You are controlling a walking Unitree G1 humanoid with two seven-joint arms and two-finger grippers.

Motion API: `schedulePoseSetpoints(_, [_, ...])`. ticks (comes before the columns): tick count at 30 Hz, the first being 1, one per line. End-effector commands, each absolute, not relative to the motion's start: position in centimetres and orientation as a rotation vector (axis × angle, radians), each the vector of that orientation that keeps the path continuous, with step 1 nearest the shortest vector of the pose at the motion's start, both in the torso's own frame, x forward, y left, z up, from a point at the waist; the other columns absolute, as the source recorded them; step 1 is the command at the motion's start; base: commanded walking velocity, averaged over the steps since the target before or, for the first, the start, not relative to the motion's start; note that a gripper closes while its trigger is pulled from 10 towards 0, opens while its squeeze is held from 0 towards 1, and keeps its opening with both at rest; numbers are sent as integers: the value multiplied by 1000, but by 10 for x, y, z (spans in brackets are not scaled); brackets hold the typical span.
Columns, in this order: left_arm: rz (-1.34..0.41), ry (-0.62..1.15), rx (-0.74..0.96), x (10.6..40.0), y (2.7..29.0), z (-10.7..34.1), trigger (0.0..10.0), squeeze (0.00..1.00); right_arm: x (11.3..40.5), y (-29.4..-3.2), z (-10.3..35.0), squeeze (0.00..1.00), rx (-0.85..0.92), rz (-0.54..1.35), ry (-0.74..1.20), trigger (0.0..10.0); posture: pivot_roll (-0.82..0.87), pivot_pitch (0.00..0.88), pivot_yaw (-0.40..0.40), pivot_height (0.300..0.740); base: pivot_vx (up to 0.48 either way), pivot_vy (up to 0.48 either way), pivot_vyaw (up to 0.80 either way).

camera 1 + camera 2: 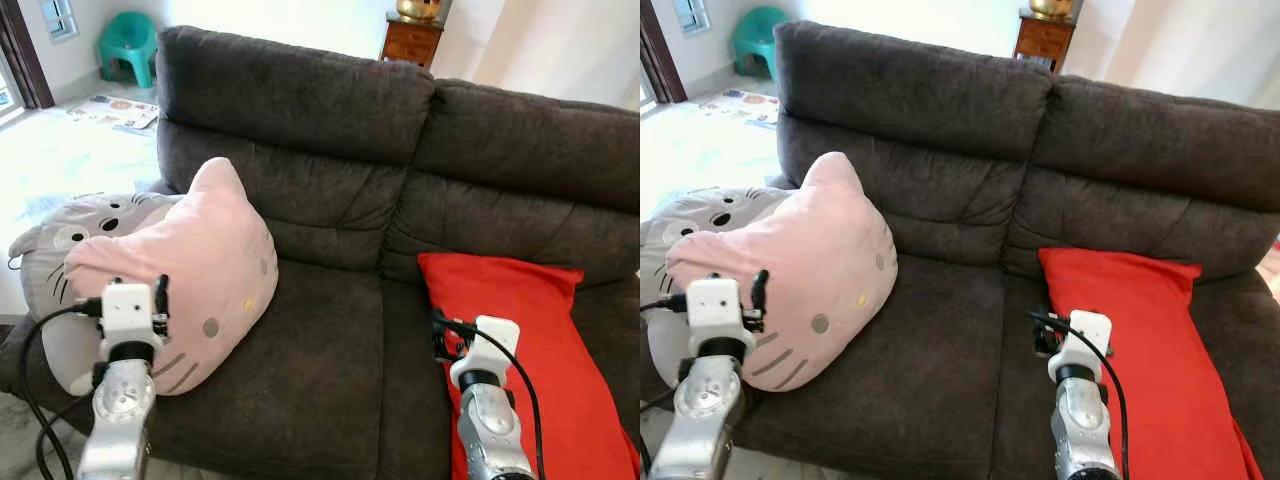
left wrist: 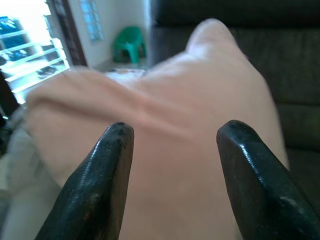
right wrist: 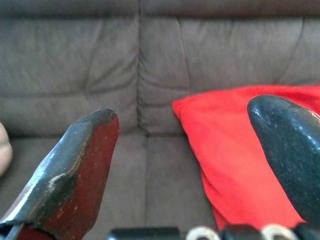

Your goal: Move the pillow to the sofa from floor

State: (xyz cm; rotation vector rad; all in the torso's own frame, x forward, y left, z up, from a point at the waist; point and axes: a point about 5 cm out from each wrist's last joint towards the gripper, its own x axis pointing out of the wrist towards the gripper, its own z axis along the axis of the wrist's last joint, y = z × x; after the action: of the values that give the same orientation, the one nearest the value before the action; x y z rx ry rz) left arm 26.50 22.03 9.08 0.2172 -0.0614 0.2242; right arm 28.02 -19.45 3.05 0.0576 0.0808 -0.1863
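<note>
A dark grey sofa (image 1: 330,330) spanned the scene, carrying three cushions on its seat. A red pillow (image 1: 530,340) lay on the right seat cushion, its upper edge against the backrest. A pink cat-face pillow (image 1: 190,270) rested on the left seat cushion, leaning on a grey cat-face pillow (image 1: 70,225) at the sofa's left armrest end. The left end effector (image 2: 172,145) pointed at the pink pillow, its fingers spread wide apart and holding nothing. The right end effector (image 3: 200,145) was held over the seat just beside the red pillow, fingers likewise wide apart and empty. A green plastic chair (image 1: 128,42) stood behind the sofa.
</note>
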Motion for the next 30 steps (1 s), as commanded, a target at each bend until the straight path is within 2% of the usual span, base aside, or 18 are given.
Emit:
schedulePoseSetpoints(1, [195,-75,213,263,215,91,10000,0,278,-198,34,0,56,-187,54,10000,160,0,-130,740,0,0,0])
schedulePoseSetpoints(8, [87,-130,241,270,200,101,10000,0,266,-205,36,0,54,-207,27,10000,159,0,-115,740,0,0,0])
schedulePoseSetpoints(12, [-16,-49,227,279,190,85,10000,0,259,-208,15,0,47,-253,143,10000,152,0,-99,740,0,0,0])
schedulePoseSetpoints(15, [9,52,204,282,197,63,10000,0,251,-215,-1,0,50,-305,243,10000,138,0,-79,740,0,0,0])
schedulePoseSetpoints(19, [13,94,206,281,201,54,10000,0,244,-222,-10,0,52,-346,296,10000,142,0,-68,740,0,0,0])
schedulePoseSetpoints(20, [31,156,200,278,209,42,10000,0,233,-226,-24,0,76,-382,380,10000,143,0,-48,740,0,0,0])
schedulePoseSetpoints(30, [35,333,169,267,221,7,10000,0,212,-211,-50,0,68,-360,542,10000,124,0,-19,740,0,0,0])
